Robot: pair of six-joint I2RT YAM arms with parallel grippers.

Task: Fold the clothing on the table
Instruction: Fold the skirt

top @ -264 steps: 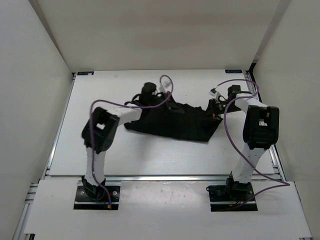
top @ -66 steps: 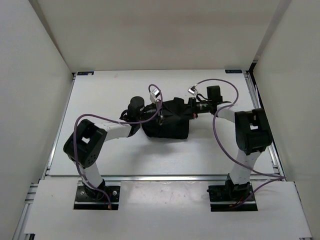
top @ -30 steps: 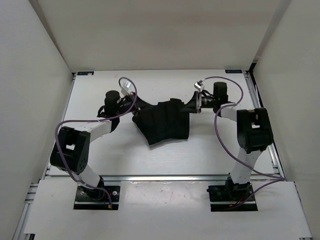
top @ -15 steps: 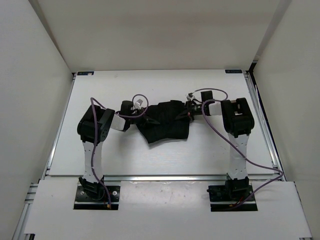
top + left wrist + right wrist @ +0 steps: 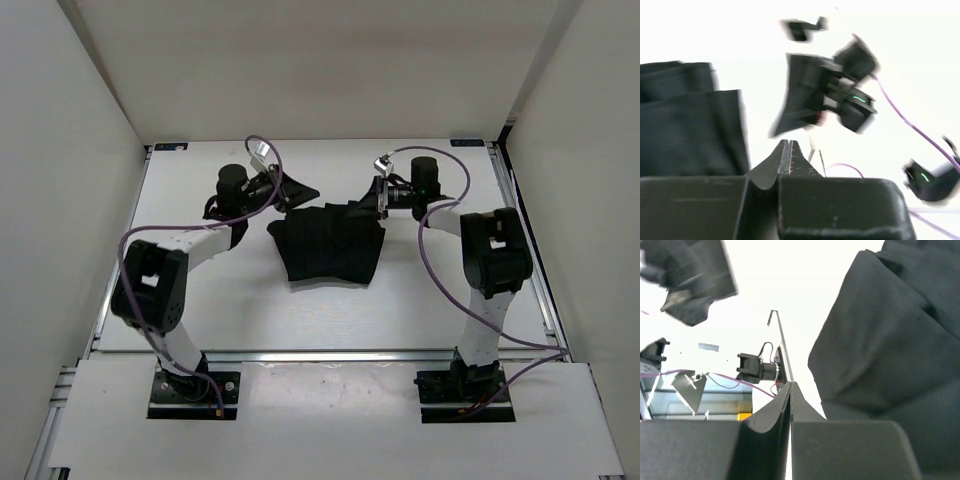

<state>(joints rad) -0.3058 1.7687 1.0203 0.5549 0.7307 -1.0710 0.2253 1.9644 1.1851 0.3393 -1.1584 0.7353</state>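
The black clothing [image 5: 330, 245] lies in a compact folded stack on the middle of the white table [image 5: 200, 290]. My left gripper [image 5: 305, 193] hovers just off its far left corner, shut with nothing between the fingers. My right gripper [image 5: 378, 208] sits by its far right corner, also shut and empty. In the left wrist view the clothing [image 5: 685, 130] fills the left side, beyond the closed left gripper [image 5: 788, 143]. In the right wrist view the clothing [image 5: 890, 340] lies to the right of the closed right gripper [image 5: 790, 385], apart from it.
White walls enclose the table on three sides. A metal rail [image 5: 320, 353] runs along the near edge in front of the arm bases. Purple cables [image 5: 440, 215] loop from both wrists. The blurred left gripper [image 5: 695, 280] shows in the right wrist view.
Both grippers have drawn back from the clothing toward the far side of the table. The clothing now lies flatter and squarer.
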